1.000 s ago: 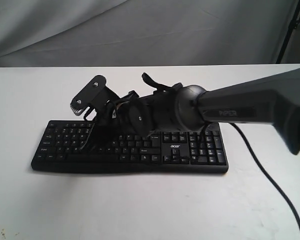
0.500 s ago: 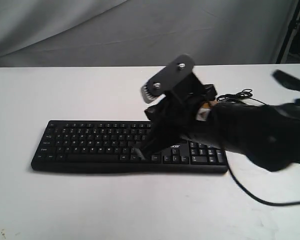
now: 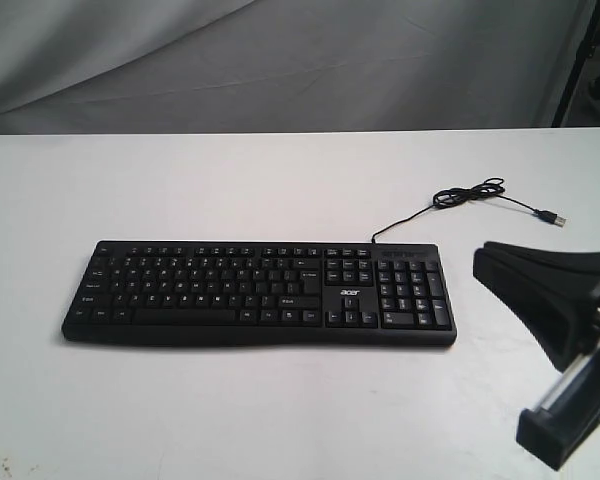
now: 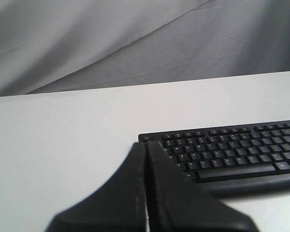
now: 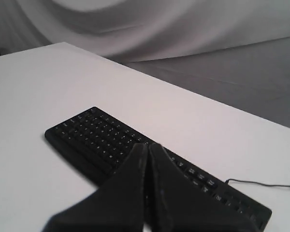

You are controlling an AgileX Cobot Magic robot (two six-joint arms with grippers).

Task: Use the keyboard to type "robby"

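Keyboard (image 3: 260, 295) is lying flat across the centre of the exterior frame on the matte white worktop (image 3: 280, 180), with its long edge running left to right and the number pad at the right end. The casing is reading as a wide, low, black plastic slab with rounded corners. The keys are carrying small white legends, and a white "acer" logo is sitting just left of the number pad. A thin black cable (image 3: 467, 194) is leaving the back edge toward the upper right, gathering into a loose coil and ending in a USB plug (image 3: 552, 217) on bare worktop. Right end effector (image 5: 147, 145) is hanging at the lower right of the exterior frame, clear of the keyboard, its two tapered black fingers pressing together into a wedge. Left end effector (image 4: 146, 144) is likewise showing matte black fingers pressed flat together, with only a thin seam between them. Wrinkled grey cloth (image 3: 280, 60) is hanging behind.
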